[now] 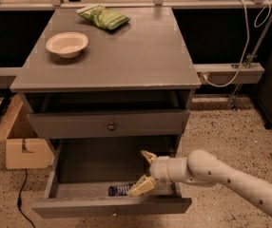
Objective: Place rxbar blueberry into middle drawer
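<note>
The blue snack bar (121, 190) lies flat on the floor of the open drawer (53, 175), near its front wall, with the tool (145, 171) spread open just right of it, holding nothing, so close that a careless withdrawal could snag the wrapper.

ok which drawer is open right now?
The middle drawer, plain front, pulled out below the knobbed drawer front, which is shut. The rxbar blueberry lies inside; the gripper hangs open beside it.
</note>
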Controlling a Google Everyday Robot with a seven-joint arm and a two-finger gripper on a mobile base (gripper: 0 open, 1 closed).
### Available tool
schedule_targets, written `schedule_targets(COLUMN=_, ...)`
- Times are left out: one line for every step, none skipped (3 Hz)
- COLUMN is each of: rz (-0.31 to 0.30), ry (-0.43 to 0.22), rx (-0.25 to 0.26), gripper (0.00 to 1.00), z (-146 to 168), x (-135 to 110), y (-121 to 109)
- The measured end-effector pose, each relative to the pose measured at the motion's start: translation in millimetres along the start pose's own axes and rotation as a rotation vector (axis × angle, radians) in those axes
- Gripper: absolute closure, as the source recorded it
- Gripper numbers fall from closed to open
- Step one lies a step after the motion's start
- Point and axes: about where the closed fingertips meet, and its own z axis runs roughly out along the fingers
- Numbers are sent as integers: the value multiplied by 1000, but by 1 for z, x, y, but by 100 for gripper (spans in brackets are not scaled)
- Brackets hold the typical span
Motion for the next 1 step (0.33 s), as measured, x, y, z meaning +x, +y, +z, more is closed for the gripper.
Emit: schedule_targets(rz=56, ry=-48, rx=111, gripper=0, z=-62, x=20, y=-30)
